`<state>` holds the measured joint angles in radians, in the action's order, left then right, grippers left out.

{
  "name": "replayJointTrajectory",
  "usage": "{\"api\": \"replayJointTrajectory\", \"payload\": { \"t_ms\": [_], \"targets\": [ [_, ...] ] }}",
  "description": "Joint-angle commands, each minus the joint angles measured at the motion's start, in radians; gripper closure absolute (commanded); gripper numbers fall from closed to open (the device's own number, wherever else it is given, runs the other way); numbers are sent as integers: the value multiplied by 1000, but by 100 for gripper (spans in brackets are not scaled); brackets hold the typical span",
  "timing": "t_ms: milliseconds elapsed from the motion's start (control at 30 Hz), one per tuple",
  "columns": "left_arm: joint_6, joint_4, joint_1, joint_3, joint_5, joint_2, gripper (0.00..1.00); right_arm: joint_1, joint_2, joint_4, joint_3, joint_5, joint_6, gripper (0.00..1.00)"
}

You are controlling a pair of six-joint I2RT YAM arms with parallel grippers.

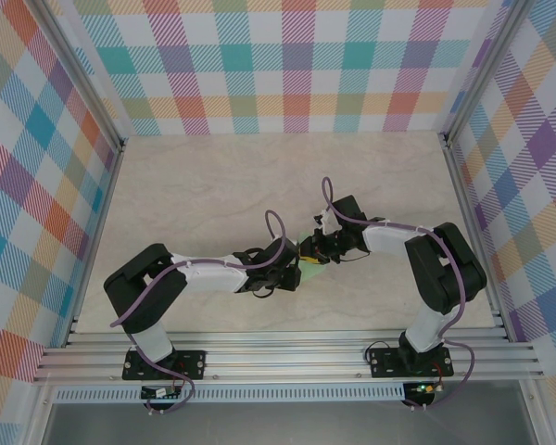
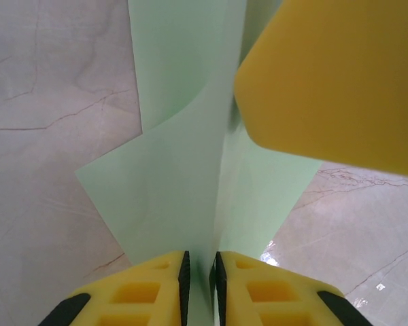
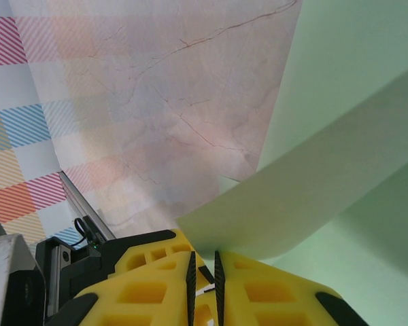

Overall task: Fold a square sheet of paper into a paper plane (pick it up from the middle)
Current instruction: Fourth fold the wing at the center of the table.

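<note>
Two grippers, one sheet. The left gripper [image 2: 200,263] is slightly open around the sheet of paper [image 2: 170,183], and the right gripper [image 3: 202,263] is slightly open too. The sheet is plain pale mint-green, bent along a lengthwise crease, and sits between them toward 5 o'clock from the middle of the table [image 1: 213,185].

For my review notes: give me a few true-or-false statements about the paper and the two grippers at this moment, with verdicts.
1. The left gripper is slightly open around the sheet of paper. True.
2. The paper lies flat on the table. False: it is raised and curved between the grippers.
3. The right gripper is shut on the paper. False: it is slightly open.
4. The grippers sit at opposite sides of the table. False: they meet near its middle.
5. The paper is pink. False: it is pale green.
</note>
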<state>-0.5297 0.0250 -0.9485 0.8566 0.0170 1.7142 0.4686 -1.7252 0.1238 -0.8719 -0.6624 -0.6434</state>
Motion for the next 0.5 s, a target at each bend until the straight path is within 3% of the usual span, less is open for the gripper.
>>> {"api": "replayJointTrajectory", "payload": {
  "t_ms": [0, 167, 467],
  "targets": [
    [18, 25, -9, 27, 9, 4, 81, 4, 33, 13, 2, 0, 4, 82],
    [22, -15, -9, 15, -34, 6, 89, 4, 50, 31, 4, 12, 14, 81],
    [11, -76, 2, -1, -99, 9, 92, 4, 59, 51, 11, 34, 24, 78]
  ]
}}
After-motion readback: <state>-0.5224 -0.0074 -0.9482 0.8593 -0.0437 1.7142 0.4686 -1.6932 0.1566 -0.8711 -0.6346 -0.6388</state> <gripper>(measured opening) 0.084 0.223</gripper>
